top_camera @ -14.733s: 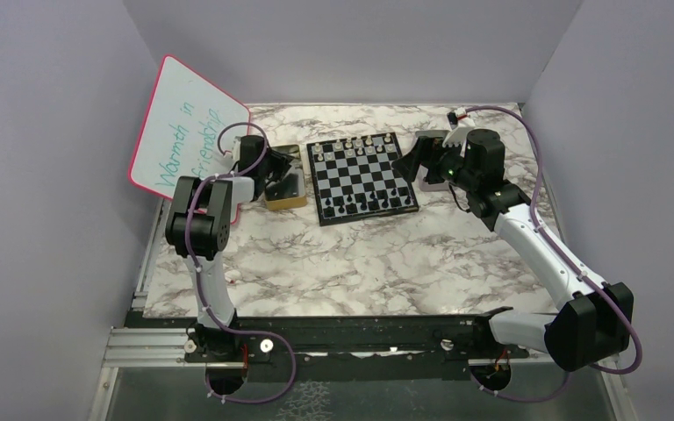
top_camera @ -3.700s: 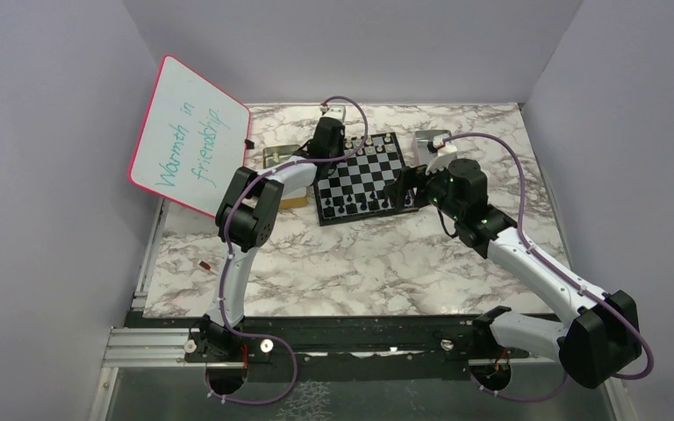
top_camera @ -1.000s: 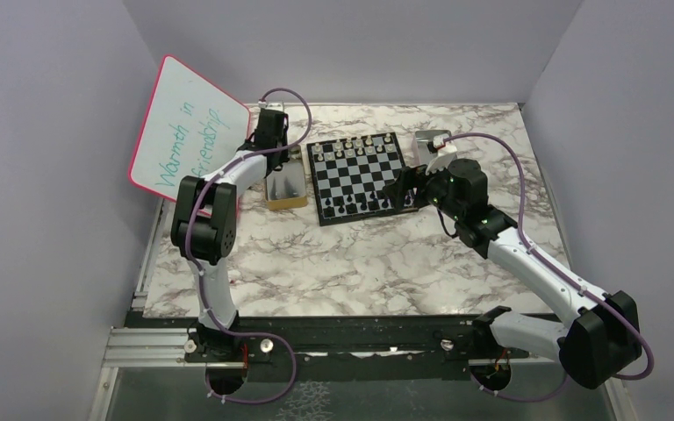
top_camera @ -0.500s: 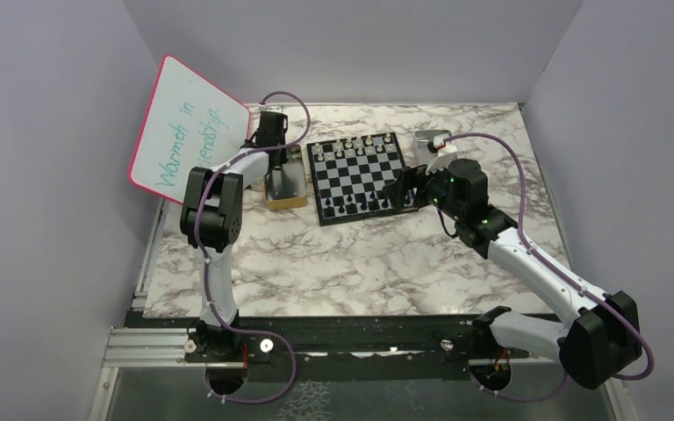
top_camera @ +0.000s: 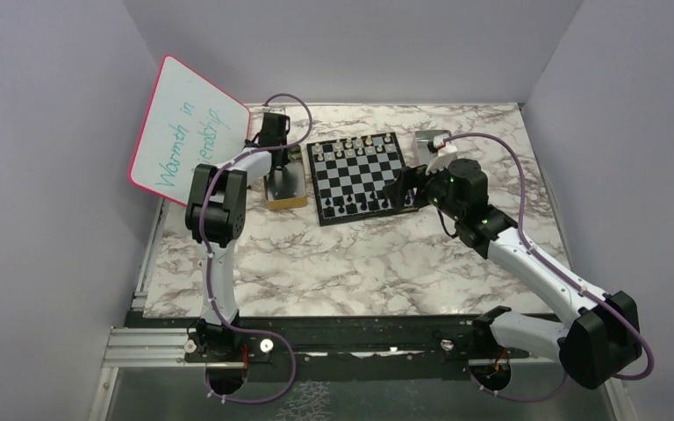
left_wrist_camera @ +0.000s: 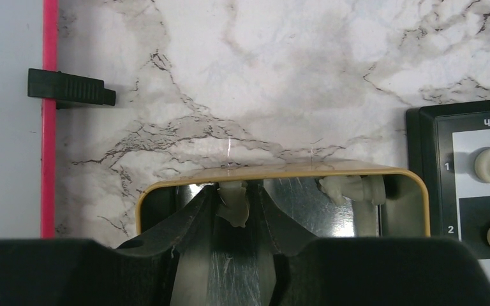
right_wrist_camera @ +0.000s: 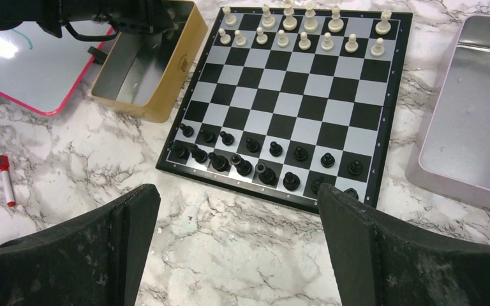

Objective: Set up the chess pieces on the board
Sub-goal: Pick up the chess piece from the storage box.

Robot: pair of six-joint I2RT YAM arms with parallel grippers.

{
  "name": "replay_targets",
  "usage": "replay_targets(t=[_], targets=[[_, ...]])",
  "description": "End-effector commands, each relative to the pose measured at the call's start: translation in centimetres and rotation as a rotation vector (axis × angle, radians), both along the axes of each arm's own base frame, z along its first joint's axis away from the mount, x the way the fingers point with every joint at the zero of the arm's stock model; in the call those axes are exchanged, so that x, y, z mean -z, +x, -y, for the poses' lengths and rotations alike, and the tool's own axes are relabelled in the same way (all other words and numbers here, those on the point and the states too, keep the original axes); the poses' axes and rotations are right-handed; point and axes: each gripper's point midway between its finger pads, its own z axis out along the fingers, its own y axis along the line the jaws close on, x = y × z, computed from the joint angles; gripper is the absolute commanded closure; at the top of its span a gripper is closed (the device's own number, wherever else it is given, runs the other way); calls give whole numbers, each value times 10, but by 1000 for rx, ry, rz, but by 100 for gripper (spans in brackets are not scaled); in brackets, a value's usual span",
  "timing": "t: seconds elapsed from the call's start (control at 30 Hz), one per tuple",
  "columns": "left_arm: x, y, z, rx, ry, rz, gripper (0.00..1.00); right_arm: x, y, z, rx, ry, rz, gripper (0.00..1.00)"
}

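The board (top_camera: 362,175) lies at the table's back centre. White chess pieces (right_wrist_camera: 303,29) fill its far rows and black ones (right_wrist_camera: 261,159) its near rows. My left gripper (left_wrist_camera: 234,203) reaches down into the gold tin (left_wrist_camera: 281,172) left of the board, and its fingertips close on either side of a white chess piece (left_wrist_camera: 233,207) at the tin's far wall. A second white piece (left_wrist_camera: 351,189) lies on its side in the tin's right corner. My right gripper (right_wrist_camera: 239,191) hangs open above the marble just in front of the board (right_wrist_camera: 293,95), holding nothing.
A silver metal tray (right_wrist_camera: 472,108) sits right of the board. A pink-rimmed whiteboard (top_camera: 189,136) leans at the back left, close to the left arm. A red marker (right_wrist_camera: 4,178) lies on the marble left of the tin.
The left arm's elbow has swung right while its gripper stayed in the gold tin, its jaws narrowing onto the white piece. The right arm has moved slightly down and across.
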Motion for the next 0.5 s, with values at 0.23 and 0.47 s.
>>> replay_targets(t=[0.23, 0.47], targets=[[1, -1, 2, 21, -24, -4, 83, -14, 5, -2, 3, 16, 34, 0], [-28, -11, 9, 61, -59, 7, 87, -11, 10, 4, 68, 44, 20, 0]])
